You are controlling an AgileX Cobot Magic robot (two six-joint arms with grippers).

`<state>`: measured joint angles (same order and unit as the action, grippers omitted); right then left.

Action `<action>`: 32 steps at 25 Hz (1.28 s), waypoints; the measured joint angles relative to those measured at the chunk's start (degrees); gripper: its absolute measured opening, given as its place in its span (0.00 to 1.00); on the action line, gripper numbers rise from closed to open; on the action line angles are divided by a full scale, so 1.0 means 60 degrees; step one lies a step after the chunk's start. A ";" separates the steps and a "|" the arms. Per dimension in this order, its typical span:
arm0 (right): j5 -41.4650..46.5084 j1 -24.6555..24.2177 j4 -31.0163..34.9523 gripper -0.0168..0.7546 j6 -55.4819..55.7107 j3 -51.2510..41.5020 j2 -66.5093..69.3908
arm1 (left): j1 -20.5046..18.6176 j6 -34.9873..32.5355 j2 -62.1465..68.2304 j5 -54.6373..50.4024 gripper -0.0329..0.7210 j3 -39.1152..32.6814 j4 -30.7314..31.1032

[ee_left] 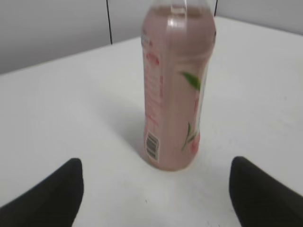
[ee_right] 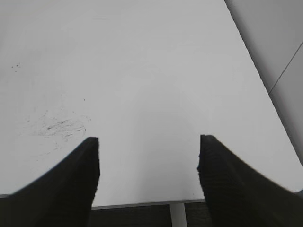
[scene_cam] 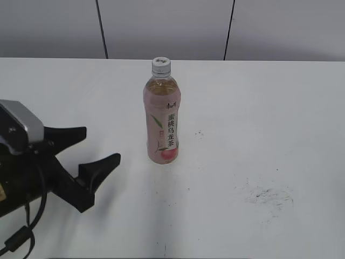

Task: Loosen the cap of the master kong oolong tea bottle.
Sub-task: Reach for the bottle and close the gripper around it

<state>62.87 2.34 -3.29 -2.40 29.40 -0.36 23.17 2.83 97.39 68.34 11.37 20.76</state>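
Note:
The master kong oolong tea bottle (scene_cam: 162,121) stands upright near the middle of the white table, with its small white ribbed cap (scene_cam: 161,65) on top. In the left wrist view the bottle (ee_left: 176,94) stands ahead between the finger lines; its cap is cut off by the top edge. My left gripper (scene_cam: 99,147) is open and empty, to the left of the bottle and apart from it; its fingers also frame the left wrist view (ee_left: 156,182). My right gripper (ee_right: 147,156) is open and empty over the table's near right part; it does not show in the exterior view.
The white table (scene_cam: 259,118) runs back to a grey panelled wall (scene_cam: 172,27). Dark scuff marks (scene_cam: 267,195) lie on the table at the right, also in the right wrist view (ee_right: 57,126). The table's front edge (ee_right: 142,205) shows just below my right gripper.

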 joint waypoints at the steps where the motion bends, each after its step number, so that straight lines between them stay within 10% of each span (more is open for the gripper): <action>1: 0.0000 0.0000 0.0000 0.66 0.0000 0.0000 0.0000 | 0.0000 0.0007 0.0415 0.0010 0.79 0.0068 0.0074; 32: 0.0000 0.0000 -0.0008 0.66 0.0000 0.0000 0.0000 | 0.0629 0.1230 0.3690 0.0149 0.81 0.4582 0.1462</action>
<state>62.87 2.34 -3.34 -2.40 29.40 -0.36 26.94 10.21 119.53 69.23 38.87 29.53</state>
